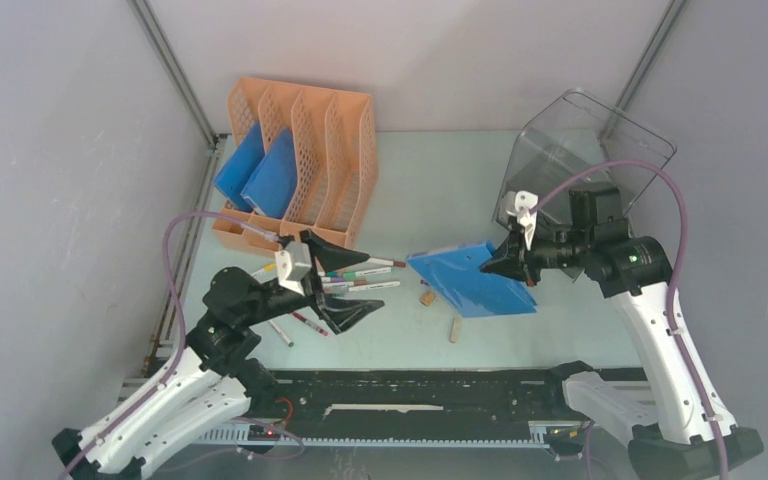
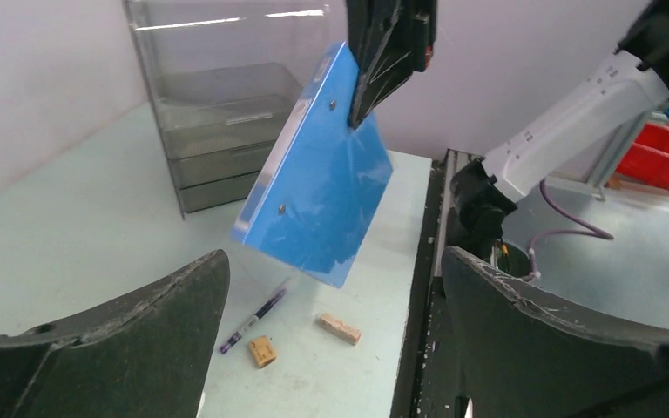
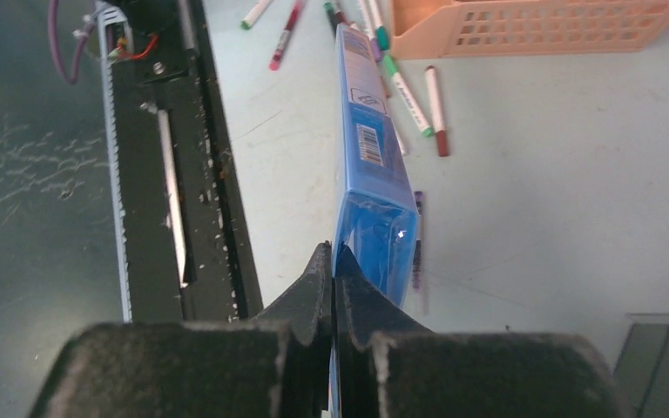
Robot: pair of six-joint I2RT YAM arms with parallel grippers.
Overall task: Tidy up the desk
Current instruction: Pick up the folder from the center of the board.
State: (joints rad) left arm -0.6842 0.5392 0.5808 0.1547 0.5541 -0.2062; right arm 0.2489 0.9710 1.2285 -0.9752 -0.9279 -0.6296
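Pale mint-green desk (image 1: 430,170) spread out beneath both arms, touched by neither pair of jaws.

Over its right half: right gripper (image 1: 500,262) pinched tight on an upper corner of a blue folder (image 1: 465,285), jaws closed down to a sliver on the cover. Folder hanging tilted from that grip, well above the surface as seen from the left wrist (lowest corner seemingly clear of the desk too, though hard to judge from overhead). Flat on the desk below and beside it: a purple pen (image 2: 253,318) and two cork pieces (image 2: 262,351), apart from each other.

Over the left half: left gripper (image 1: 365,282) spread fully wide, nothing between its fingers (image 2: 139,331), hovering above a loose scatter of markers (image 1: 380,263) lying on the desk. Open jaws turned toward the raised folder, framing it in the left wrist view without contact.

At the back left of the desk, an orange file rack (image 1: 305,150) with two more blue folders (image 1: 260,170) standing in its left slots. At the back right corner, behind the right gripper, a clear drawer box (image 1: 580,150).
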